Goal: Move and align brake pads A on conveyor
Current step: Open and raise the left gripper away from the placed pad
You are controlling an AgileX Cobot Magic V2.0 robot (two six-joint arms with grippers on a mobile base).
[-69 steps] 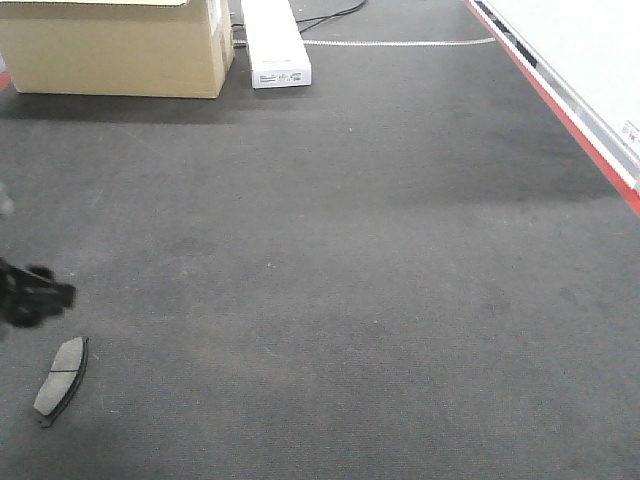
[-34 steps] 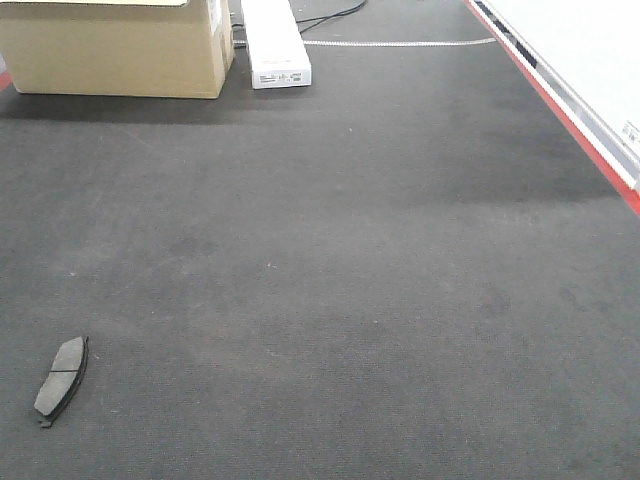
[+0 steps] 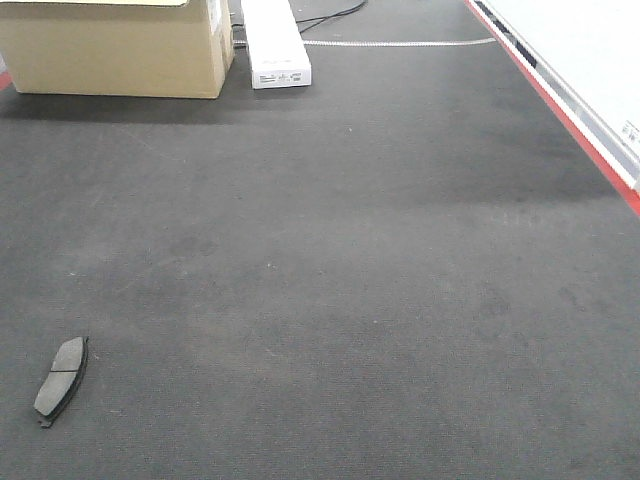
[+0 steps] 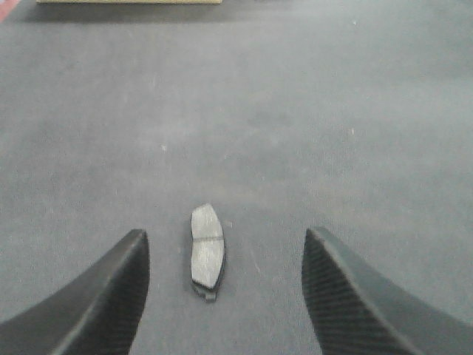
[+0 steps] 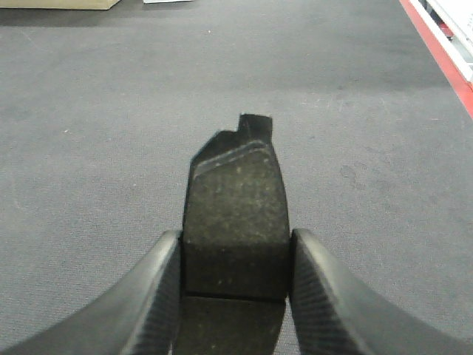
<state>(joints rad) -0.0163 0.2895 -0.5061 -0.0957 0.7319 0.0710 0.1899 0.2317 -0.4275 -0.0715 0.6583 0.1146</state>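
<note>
One grey brake pad (image 3: 62, 375) lies flat on the dark conveyor (image 3: 350, 250) near its front left corner. In the left wrist view this pad (image 4: 206, 244) rests on the belt, grooved face up. My left gripper (image 4: 224, 235) hangs open above it, fingers wide on either side, touching nothing. My right gripper (image 5: 236, 235) is shut on a second brake pad (image 5: 236, 185), dark and seen end-on, with a tab at its far tip, held above the belt (image 5: 355, 111). Neither gripper shows in the front view.
A cardboard box (image 3: 115, 45) and a long white box (image 3: 275, 40) stand at the back left of the belt. A red edge stripe (image 3: 560, 110) runs along the right side, with a white frame beyond it. A pale seam (image 3: 400, 42) crosses the belt at the back.
A dark gripper part at the front view's left edge, above the lying pad, has gone out of that view. The pad on the belt has not moved.
</note>
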